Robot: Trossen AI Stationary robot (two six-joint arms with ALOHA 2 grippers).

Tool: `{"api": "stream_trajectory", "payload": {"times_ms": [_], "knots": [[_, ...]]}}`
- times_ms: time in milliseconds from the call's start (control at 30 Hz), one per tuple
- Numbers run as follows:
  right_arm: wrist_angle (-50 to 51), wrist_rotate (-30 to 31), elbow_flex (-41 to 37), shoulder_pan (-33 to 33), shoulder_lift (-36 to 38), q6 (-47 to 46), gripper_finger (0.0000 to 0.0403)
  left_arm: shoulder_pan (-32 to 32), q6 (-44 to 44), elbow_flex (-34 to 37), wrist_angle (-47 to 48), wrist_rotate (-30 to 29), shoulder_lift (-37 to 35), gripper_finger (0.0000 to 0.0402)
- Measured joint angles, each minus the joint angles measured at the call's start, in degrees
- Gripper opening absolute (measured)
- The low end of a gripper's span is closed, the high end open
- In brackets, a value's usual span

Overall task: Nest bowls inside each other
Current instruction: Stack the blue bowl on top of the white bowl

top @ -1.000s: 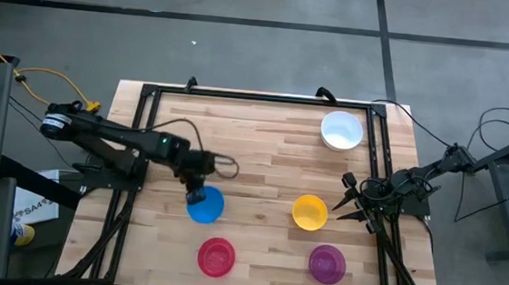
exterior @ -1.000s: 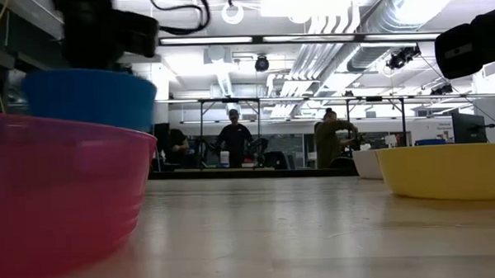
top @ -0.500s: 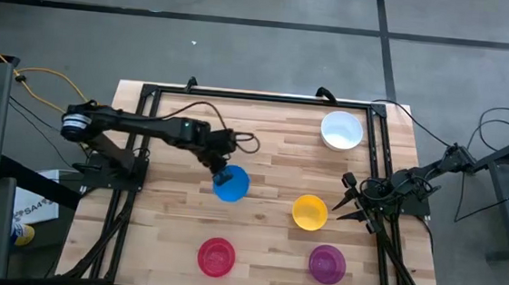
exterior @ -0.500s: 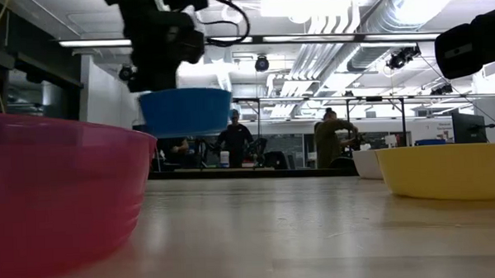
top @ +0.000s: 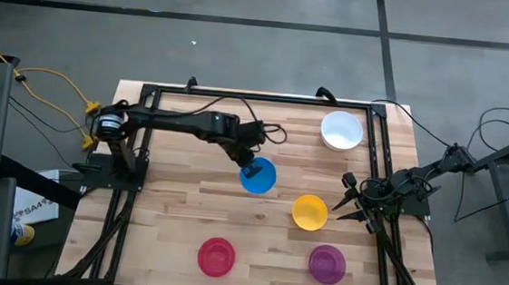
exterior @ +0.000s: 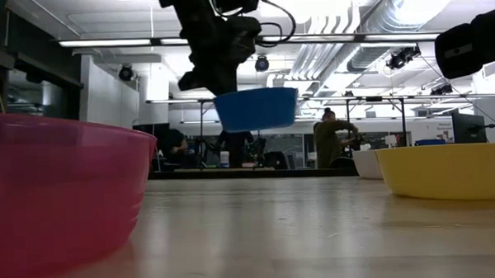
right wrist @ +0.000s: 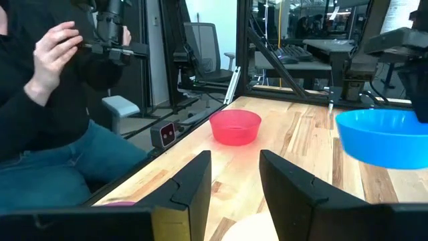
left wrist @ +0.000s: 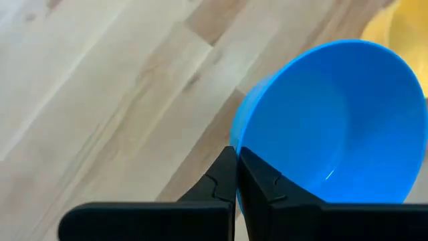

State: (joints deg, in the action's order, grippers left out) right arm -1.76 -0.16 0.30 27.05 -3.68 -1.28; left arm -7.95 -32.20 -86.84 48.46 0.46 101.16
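My left tool [top: 250,167] is clenched on the blue bowl's [top: 258,176] rim, lifted; the yellow bowl [top: 310,212] sits just beyond, toward my idle right arm.

A pale wooden bench [top: 186,201] of long planks, edged by a dark metal frame [top: 258,96], carries four bowls. Around the yellow bowl [top: 310,212]: the white bowl [top: 341,130] beyond it, the purple bowl [top: 327,264] nearer, the red bowl [top: 216,257] well apart.
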Motion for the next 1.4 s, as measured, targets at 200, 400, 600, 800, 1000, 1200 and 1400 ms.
{"api": "stream_trajectory", "payload": {"times_ms": [200, 400, 600, 800, 1000, 1200, 1400], "knots": [[0.11, -0.09, 0.0, 0.0, 0.0, 0.0, 0.0121, -2.66, -0.64, -1.37, -0.05, -0.05, 0.88, 0.0], [0.13, -0.09, 0.0, -0.02, 0.0, 0.0, 0.0121, -4.24, 0.78, -1.38, 0.2, -0.13, 0.82, 0.0], [0.15, -0.06, 0.01, 0.0, 0.0, 0.0, 0.0121, -4.47, 2.02, -1.38, -0.2, 0.06, 0.81, 0.0], [0.17, -0.04, 0.01, 0.0, 0.0, 0.0, 0.0121, -4.45, 1.98, -1.36, -0.72, 0.15, 0.81, 0.0], [0.17, 0.07, 0.02, -0.02, 0.0, 0.0, 0.0121, -4.47, 1.94, -1.34, -0.76, 1.38, 0.81, 0.0], [0.02, 0.11, 0.0, -0.02, 0.0, -0.01, 0.0121, -4.47, 1.45, -1.34, -0.78, 1.72, 0.79, 0.0], [-1.8, 1.0, 0.0, -0.02, -0.04, 0.24, 0.0121, -4.84, 0.39, -1.32, -0.75, 1.74, 0.79, 0.0]]}}
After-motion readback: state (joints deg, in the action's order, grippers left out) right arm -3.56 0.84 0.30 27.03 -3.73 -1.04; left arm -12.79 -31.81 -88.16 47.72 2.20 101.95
